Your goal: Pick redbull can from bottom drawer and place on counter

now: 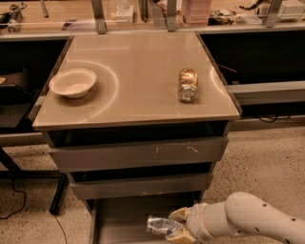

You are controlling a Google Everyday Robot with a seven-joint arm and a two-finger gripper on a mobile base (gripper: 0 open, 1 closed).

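The bottom drawer (119,217) is pulled open below the two upper grey drawers and shows a flat grey floor. The redbull can (157,225), slim and shiny silver, is held on its side by my gripper, just above the drawer floor at the right. My gripper (175,225) reaches in from the lower right on a white arm, with one beige finger (177,214) above the can's right end and one below it. The counter (133,76) is the glossy beige top of the cabinet.
On the counter a white bowl (72,82) sits at the left and a clear jar (188,84) with golden-brown contents lies at the right. A cluttered wooden bench (143,14) with metal posts runs along the back. Speckled floor (267,162) lies to the right.
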